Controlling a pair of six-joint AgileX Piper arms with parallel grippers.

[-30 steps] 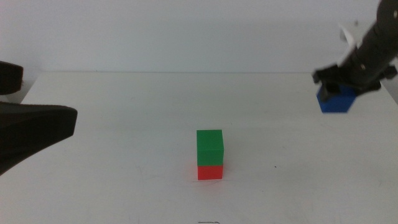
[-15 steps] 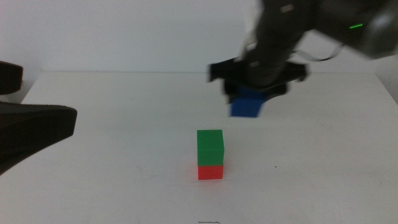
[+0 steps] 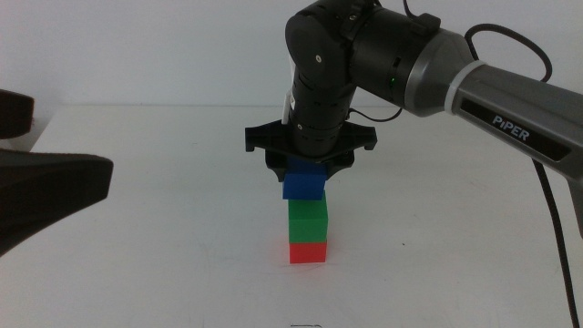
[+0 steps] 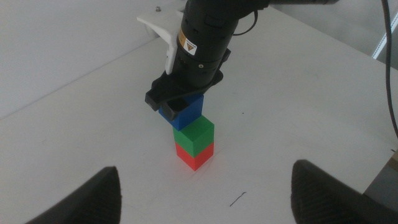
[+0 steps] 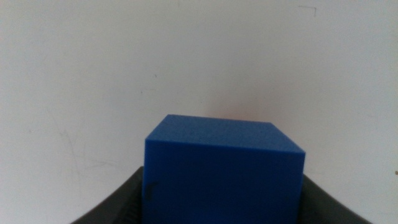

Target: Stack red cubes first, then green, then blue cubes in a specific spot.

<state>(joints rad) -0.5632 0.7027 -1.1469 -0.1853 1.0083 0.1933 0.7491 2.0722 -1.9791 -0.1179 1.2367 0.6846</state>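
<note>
The blue cube [image 3: 303, 185] was held clamped between the jaws of the right gripper [image 3: 308, 169], directly above the green cube [image 3: 307, 221], which sat squarely on the red cube [image 3: 308, 251] at the chosen spot near the middle of the white worktop [image 3: 182, 255]. In the middle view the blue cube's underside appeared to touch or nearly touch the green top; whether contact had been made could not be told. The blue cube was seen shifted slightly to the left of the green one and a little turned relative to it.

For the step to be done well, a small correction to the right and a slight twist would probably be needed, so that the faces line up before release. The cube would best be lowered straight down until it rests flat, and the jaws opened only then and evenly, so that the stack is not dragged sideways. A straight vertical retreat would be the safer exit.

All three cubes were plain solid blocks of like size, with matte faces and crisp edges; such faces should sit flat and resist sliding, though the narrow column could be toppled by a sideways nudge. The worktop was smooth, with a small dark mark near the front edge.

The left gripper [image 4: 205, 193] waited at the left, near side with its dark jaws spread wide and nothing between them.
</note>
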